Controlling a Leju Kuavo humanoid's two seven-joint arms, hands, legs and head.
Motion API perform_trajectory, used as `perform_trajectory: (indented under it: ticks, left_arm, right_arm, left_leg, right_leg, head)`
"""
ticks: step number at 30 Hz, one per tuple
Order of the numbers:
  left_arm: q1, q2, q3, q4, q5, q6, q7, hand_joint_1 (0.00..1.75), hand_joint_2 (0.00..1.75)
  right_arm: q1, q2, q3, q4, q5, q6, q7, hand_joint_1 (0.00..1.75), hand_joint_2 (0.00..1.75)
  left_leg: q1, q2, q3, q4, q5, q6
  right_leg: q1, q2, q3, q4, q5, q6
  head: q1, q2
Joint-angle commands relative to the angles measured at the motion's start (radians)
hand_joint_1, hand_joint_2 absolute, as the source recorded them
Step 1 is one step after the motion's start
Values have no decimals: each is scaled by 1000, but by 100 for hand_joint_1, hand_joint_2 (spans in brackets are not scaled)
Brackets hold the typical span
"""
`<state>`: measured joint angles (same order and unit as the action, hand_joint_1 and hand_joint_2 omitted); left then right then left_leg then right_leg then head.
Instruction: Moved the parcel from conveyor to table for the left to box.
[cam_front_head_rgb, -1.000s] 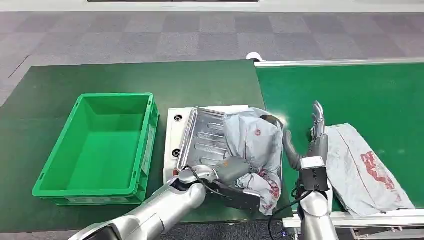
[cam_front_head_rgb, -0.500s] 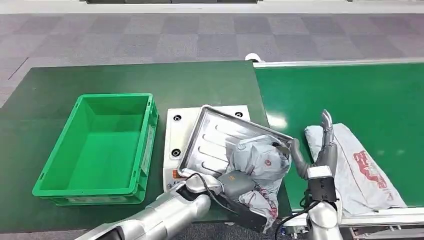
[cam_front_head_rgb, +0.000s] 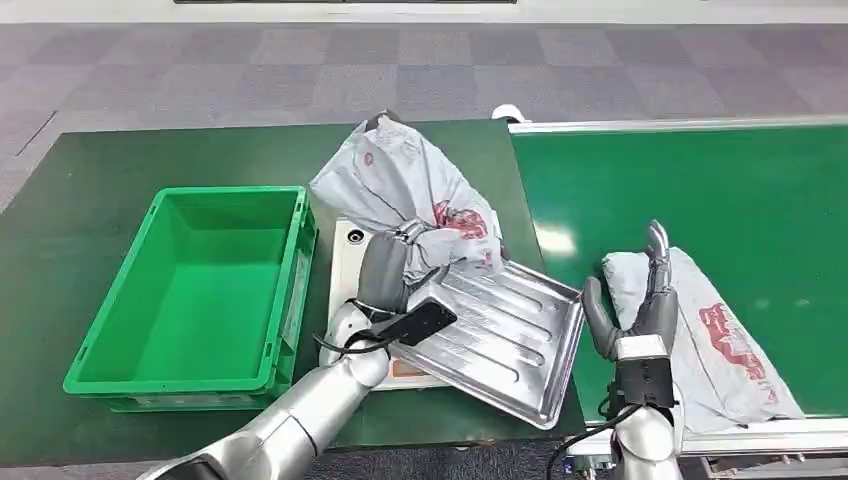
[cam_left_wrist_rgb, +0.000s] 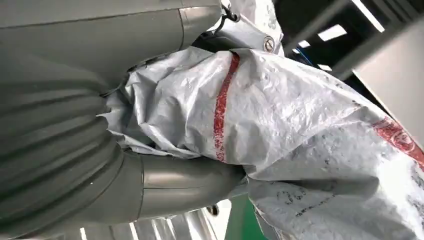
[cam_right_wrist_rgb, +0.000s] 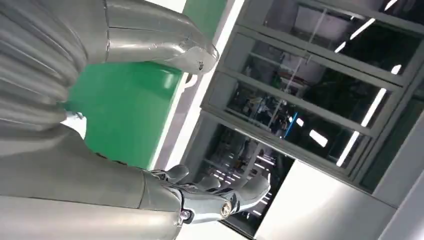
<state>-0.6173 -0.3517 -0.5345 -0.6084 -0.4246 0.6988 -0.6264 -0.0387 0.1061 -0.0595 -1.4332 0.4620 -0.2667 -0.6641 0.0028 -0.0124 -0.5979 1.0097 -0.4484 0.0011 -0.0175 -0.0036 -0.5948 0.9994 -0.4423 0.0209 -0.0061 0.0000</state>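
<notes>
nearest, the right hand (cam_front_head_rgb: 640, 305) is held upright with fingers spread, nothing in it, beside a flat grey plastic parcel (cam_front_head_rgb: 715, 335) on the green conveyor belt (cam_front_head_rgb: 720, 190). further in, a crumpled grey red-printed parcel (cam_front_head_rgb: 410, 190) is gripped aloft by the left hand (cam_front_head_rgb: 390, 270) above the tilted ribbed metal tray (cam_front_head_rgb: 500, 330), near the green plastic crate (cam_front_head_rgb: 200, 290).

2 grey parcels w/ red print: 1st parcel (cam_front_head_rgb: 405, 190) up in the left hand (cam_front_head_rgb: 385, 275), 2nd parcel (cam_front_head_rgb: 715, 340) flat on the green conveyor (cam_front_head_rgb: 700, 190). 1 green box (cam_front_head_rgb: 195, 290). 1 metal tray (cam_front_head_rgb: 500, 335). 1 white base (cam_front_head_rgb: 350, 270) under the tray. 1 desk (cam_front_head_rgb: 200, 155). 2 robot hands, incl. the right hand (cam_front_head_rgb: 635, 310)
</notes>
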Motion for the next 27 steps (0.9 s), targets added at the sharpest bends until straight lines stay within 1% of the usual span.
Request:
perform_trajectory:
  ticks: [1, 2, 3, 4, 5, 6, 7, 8, 9, 11, 14, 15, 16, 17, 18, 19, 22, 23, 24, 25, 26, 27]
  left_arm:
    - [65, 3, 256, -124, -69, -1, -72, 175, 175]
    - [73, 3, 262, -145, -67, -1, -72, 175, 175]
    - [94, 3, 289, -197, -95, -1, -72, 175, 175]
    - [105, 3, 307, -219, -103, -1, -72, 175, 175]
    - [107, 3, 314, -226, -96, -1, -72, 175, 175]
    - [119, 3, 332, -265, -102, -1, -72, 175, 175]
    - [135, 3, 357, -317, -110, -1, -72, 175, 175]
    - [142, 3, 377, -343, -130, -1, -72, 175, 175]
    - [155, 3, 432, -392, -183, -1, -72, 175, 175]
    - [155, 3, 432, -392, -183, -1, -72, 175, 175]
    - [155, 3, 432, -392, -183, -1, -72, 175, 175]
    - [157, 3, 465, -408, -195, -1, -72, 175, 175]
    - [174, 3, 580, -486, -292, -1, -72, 175, 175]
    - [179, 3, 625, -517, -328, -1, -72, 175, 175]
    - [181, 3, 714, -551, -375, -1, -72, 175, 175]
    - [180, 3, 796, -585, -416, -1, -72, 175, 175]
    - [179, 3, 937, -629, -445, -1, -72, 175, 175]
    - [178, 4, 957, -620, -445, -1, -72, 175, 175]
    - [184, 11, 972, -610, -447, -1, -72, 175, 175]
    - [158, 15, 1026, -531, -486, -1, -72, 175, 175]
    - [145, 23, 1061, -449, -510, -1, -72, 175, 175]
    - [129, 35, 1079, -375, -643, -1, 32, 175, 175]
  right_arm:
    - [-60, 9, 27, 92, -8, -5, -2, 0, 175]
    - [-65, 9, 29, 98, -9, -7, -2, 0, 175]
    - [-74, 9, 35, 111, -10, -13, -4, 0, 175]
    - [-82, 9, 38, 122, -11, -17, -6, 0, 175]
    - [-85, 8, 40, 126, -11, -21, -6, 0, 175]
    - [-88, 7, 42, 133, -13, -27, -8, 0, 175]
    - [-91, 6, 44, 137, -15, -31, -9, 0, 175]
    - [-91, 6, 44, 138, -16, -32, -9, 0, 175]
    - [-90, 4, 46, 139, -19, -37, -9, 0, 175]
    - [-90, 4, 46, 139, -19, -37, -9, 0, 175]
    - [-90, 4, 46, 139, -19, -37, -9, 0, 175]
    - [-86, 4, 45, 135, -20, -39, -10, 0, 175]
    - [-75, 1, 45, 126, -22, -45, -9, 0, 175]
    - [-70, 0, 45, 122, -23, -46, -9, 0, 175]
    - [-60, -1, 42, 113, -24, -50, -8, 0, 175]
    - [-48, -3, 40, 102, -25, -53, -8, 0, 175]
    - [-22, -7, 29, 76, -26, -56, -7, 0, 175]
    - [-17, -7, 27, 71, -26, -56, -7, 0, 175]
    - [-12, 3, 13, 67, -23, -58, -6, 0, 175]
    - [-22, -52, 23, -11, -38, -24, 91, 0, 175]
    - [13, -13, 19, 37, -29, -69, 15, 0, 175]
    - [17, -11, 5, 30, -27, -70, 12, 0, 175]
  left_leg:
    - [0, 6, 2, -2, -1, -1]
    - [1, 5, 0, -1, -1, 0]
    - [1, 8, 1, -1, -1, -1]
    - [1, 6, 0, -1, -1, 0]
    - [1, 8, 1, -2, -1, -1]
    - [1, 6, 0, -1, -1, -1]
    - [1, 9, 4, -4, -1, -1]
    - [1, 6, 0, -1, -1, -1]
    - [1, 7, 2, -2, -1, -1]
    - [1, 5, -1, 0, -1, -1]
    - [1, 6, 1, -1, -1, -1]
    - [1, 5, 0, -1, -1, 0]
    - [1, 6, 1, -2, -1, -1]
    - [1, 6, 0, -1, -1, -1]
    - [1, 6, -1, 0, -1, 0]
    - [1, 9, 0, -1, -2, -1]
    - [1, 12, 3, -3, -2, -2]
    - [1, 8, 0, -1, -1, -1]
    - [1, 9, 1, -2, -1, -1]
    - [1, 6, 0, -1, -1, -1]
    - [0, 8, 3, -3, -1, -1]
    - [0, 6, 1, -3, -1, -1]
  right_leg:
    - [1, 5, 1, -2, 1, -1]
    - [1, 5, -1, -1, 1, -1]
    - [1, 7, -1, -2, 1, -1]
    - [1, 6, -1, -1, 1, -1]
    - [1, 7, -1, -2, 1, -2]
    - [1, 5, -2, -1, 1, -1]
    - [1, 8, 1, -4, 2, -3]
    - [1, 5, -2, -1, 1, -1]
    - [1, 7, -1, -2, 1, -2]
    - [1, 5, -3, -1, 1, -1]
    - [1, 5, -1, -2, 1, -2]
    - [1, 4, -2, -1, 1, -1]
    - [1, 5, -1, -2, 1, -2]
    - [1, 5, -2, -1, 1, -1]
    - [1, 5, -3, -1, 1, -1]
    - [1, 8, -2, -1, 1, -2]
    - [2, 10, 0, -3, 1, -3]
    - [1, 7, -3, -1, 1, -2]
    - [1, 7, -2, -1, 1, -2]
    - [1, 5, -3, -1, 0, -1]
    - [1, 6, -1, -2, 0, -2]
    - [1, 5, -2, -1, 0, -2]
  head:
    - [0, 0]
    - [0, 0]
    - [0, 0]
    - [0, 0]
    - [0, 0]
    - [0, 0]
    - [0, 0]
    - [0, 0]
    - [0, 0]
    - [0, 0]
    - [0, 0]
    - [0, 0]
    - [0, 0]
    - [0, 0]
    - [0, 0]
    - [0, 0]
    - [0, 0]
    - [0, 0]
    - [0, 0]
    - [0, 0]
    - [0, 0]
    - [0, 0]
